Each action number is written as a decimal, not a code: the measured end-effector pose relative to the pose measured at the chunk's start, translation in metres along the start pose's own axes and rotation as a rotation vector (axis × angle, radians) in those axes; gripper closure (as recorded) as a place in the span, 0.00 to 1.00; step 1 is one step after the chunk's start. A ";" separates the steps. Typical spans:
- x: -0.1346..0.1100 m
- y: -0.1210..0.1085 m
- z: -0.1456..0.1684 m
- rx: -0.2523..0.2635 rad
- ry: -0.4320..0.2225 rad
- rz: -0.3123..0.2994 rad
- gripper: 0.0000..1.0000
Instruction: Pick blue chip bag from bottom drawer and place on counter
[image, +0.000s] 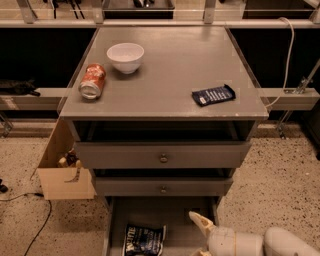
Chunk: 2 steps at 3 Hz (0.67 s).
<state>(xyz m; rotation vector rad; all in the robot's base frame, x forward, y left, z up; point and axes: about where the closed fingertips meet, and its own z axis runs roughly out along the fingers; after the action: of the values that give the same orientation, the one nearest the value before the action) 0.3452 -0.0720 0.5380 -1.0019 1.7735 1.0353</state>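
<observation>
The blue chip bag (144, 240), dark navy foil with white lettering, lies on the floor of the open bottom drawer (175, 212), at its left front. My gripper (199, 238) is over the right part of the same drawer, to the right of the bag and not touching it. Its white fingers (198, 221) point left and stand apart, with nothing between them. The counter (170, 70) is the flat grey cabinet top above.
On the counter are a white bowl (125, 56), a toppled orange can (92, 81) and a flat dark-blue packet (213, 95). Two upper drawers with round knobs (163, 158) are nearly shut. A cardboard box (62, 170) stands left of the cabinet. A cable (37, 225) lies on the floor.
</observation>
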 end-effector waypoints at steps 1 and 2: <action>0.007 0.010 0.016 0.052 -0.018 -0.017 0.00; 0.032 -0.010 0.028 0.162 0.006 -0.021 0.00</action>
<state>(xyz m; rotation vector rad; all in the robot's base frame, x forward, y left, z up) 0.3509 -0.0571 0.4978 -0.9221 1.8165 0.8609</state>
